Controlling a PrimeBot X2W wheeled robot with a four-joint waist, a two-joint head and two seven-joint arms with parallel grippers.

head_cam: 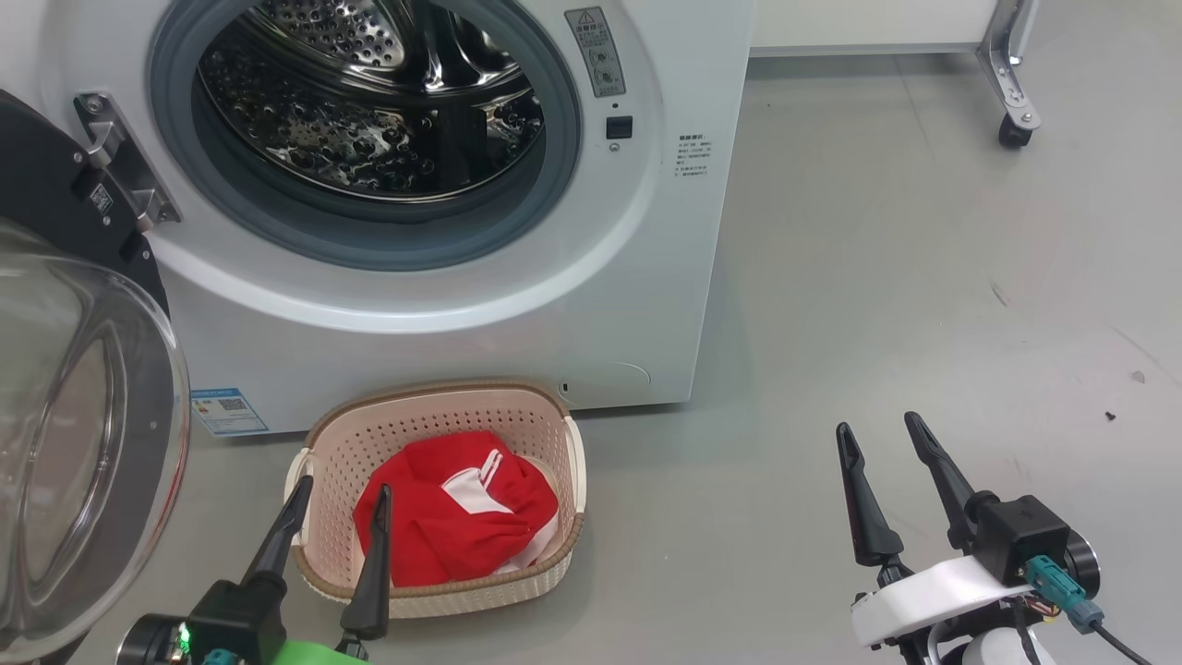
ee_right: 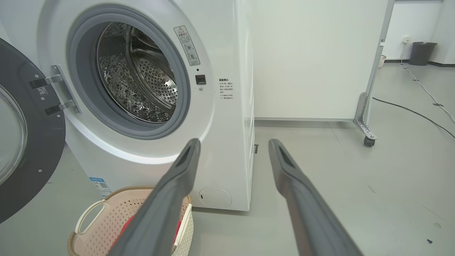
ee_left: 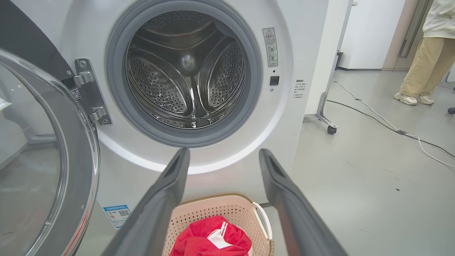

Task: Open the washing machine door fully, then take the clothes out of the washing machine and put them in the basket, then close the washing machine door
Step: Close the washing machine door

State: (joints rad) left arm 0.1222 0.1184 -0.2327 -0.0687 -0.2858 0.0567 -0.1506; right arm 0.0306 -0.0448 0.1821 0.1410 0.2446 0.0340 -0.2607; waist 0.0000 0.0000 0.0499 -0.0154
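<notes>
Clothes (head_cam: 462, 526) lie in basket (head_cam: 443, 395), partly behind left gripper (head_cam: 343, 486).

The right gripper (ee_right: 234, 142) rises from the bottom edge, its two dark fingers spread apart with nothing between them. The washing machine (ee_right: 220, 160) stands at upper left, showing its steel drum (ee_right: 138, 81). Its door (ee_right: 35, 153) hangs open at the left edge. The basket (ee_right: 103, 220) sits at lower left, with a sliver of red cloth (ee_right: 123, 229) inside.
</notes>
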